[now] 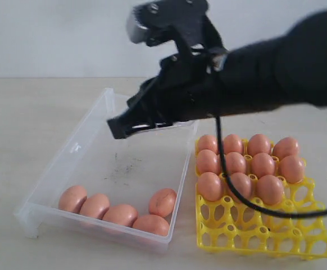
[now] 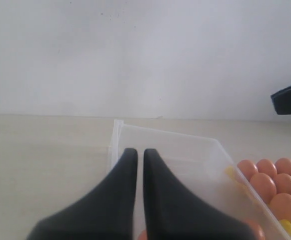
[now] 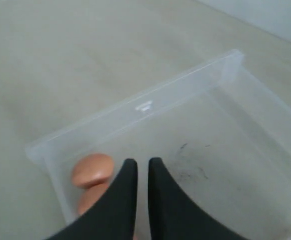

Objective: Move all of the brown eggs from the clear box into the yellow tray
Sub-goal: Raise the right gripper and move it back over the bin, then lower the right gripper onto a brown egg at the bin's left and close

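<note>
The clear box (image 1: 90, 152) holds several brown eggs (image 1: 120, 214) along its near wall. The yellow tray (image 1: 264, 230) beside it on the right carries several more eggs (image 1: 235, 163) in its back three rows, and its front cups are open. My right gripper (image 1: 117, 128) reaches in from the right and hangs above the far half of the box. In its wrist view the right gripper (image 3: 139, 162) is shut on nothing, with two eggs (image 3: 92, 170) below near the box's corner. The left gripper (image 2: 140, 152) is shut and empty, held level short of the box's near side. It does not show in the exterior view.
Dark specks (image 3: 190, 170) mark the box floor. A black cable (image 1: 248, 202) from the right arm droops over the tray's eggs. Pale tabletop (image 1: 28, 124) surrounds box and tray, with a white wall (image 2: 135, 55) behind. The right gripper's dark tip (image 2: 290, 97) shows in the left wrist view.
</note>
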`<control>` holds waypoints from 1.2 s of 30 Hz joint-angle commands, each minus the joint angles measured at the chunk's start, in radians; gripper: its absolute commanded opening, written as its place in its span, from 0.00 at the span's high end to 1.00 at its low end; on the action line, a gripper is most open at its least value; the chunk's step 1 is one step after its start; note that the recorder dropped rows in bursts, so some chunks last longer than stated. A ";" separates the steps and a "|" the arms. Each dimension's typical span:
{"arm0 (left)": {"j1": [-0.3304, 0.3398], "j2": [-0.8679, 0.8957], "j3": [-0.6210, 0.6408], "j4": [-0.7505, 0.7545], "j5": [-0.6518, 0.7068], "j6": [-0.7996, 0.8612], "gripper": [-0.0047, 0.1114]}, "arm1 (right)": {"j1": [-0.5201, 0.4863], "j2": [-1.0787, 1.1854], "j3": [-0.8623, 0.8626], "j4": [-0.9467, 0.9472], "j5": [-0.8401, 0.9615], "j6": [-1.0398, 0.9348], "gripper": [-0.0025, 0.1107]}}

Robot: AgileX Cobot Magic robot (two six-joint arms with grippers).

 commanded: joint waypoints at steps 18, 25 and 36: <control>-0.008 -0.003 0.003 -0.002 -0.005 -0.008 0.92 | -0.003 0.580 -0.521 -0.229 0.539 0.415 0.89; -0.008 -0.003 0.003 -0.002 -0.005 -0.008 0.92 | 0.003 0.614 -0.521 -0.051 0.538 0.415 0.42; -0.008 -0.003 0.003 -0.002 -0.005 -0.008 0.92 | 0.057 0.670 -0.521 0.001 0.517 0.398 0.46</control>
